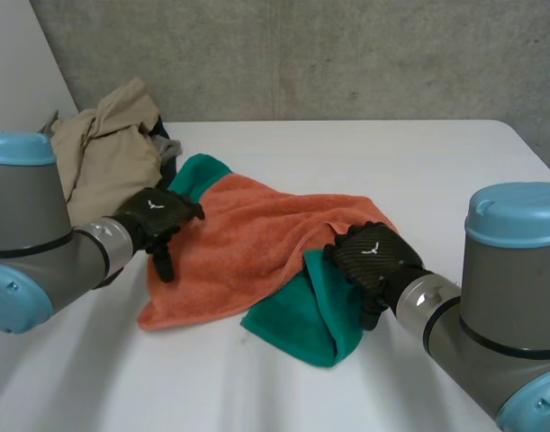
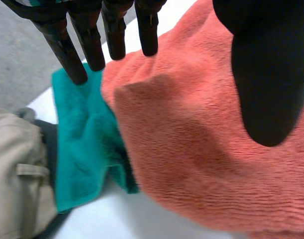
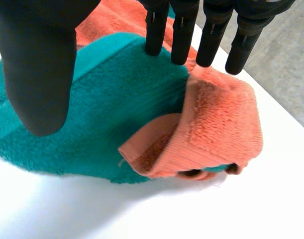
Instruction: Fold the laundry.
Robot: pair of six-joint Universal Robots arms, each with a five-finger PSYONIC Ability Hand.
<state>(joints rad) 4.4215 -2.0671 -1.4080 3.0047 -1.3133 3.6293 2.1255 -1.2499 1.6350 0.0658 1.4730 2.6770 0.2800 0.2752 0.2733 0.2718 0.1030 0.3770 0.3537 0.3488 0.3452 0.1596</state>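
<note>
The white worktop carries a crumpled orange towel near its middle, between the two arms. A heap of beige clothing lies at the far left, just beside the towel's far left corner.

A green towel shows from under the orange one in two places: a folded mass at the near right, and a strip at the far left corner next to the beige heap.

The left hand rests at the orange towel's left edge. In its wrist view the fingers are straight and the thumb stands apart, gripping nothing.

The right hand sits at the right edge where orange meets green. Its fingers hang straight over the green cloth, thumb wide, released, beside a rolled orange fold.
</note>
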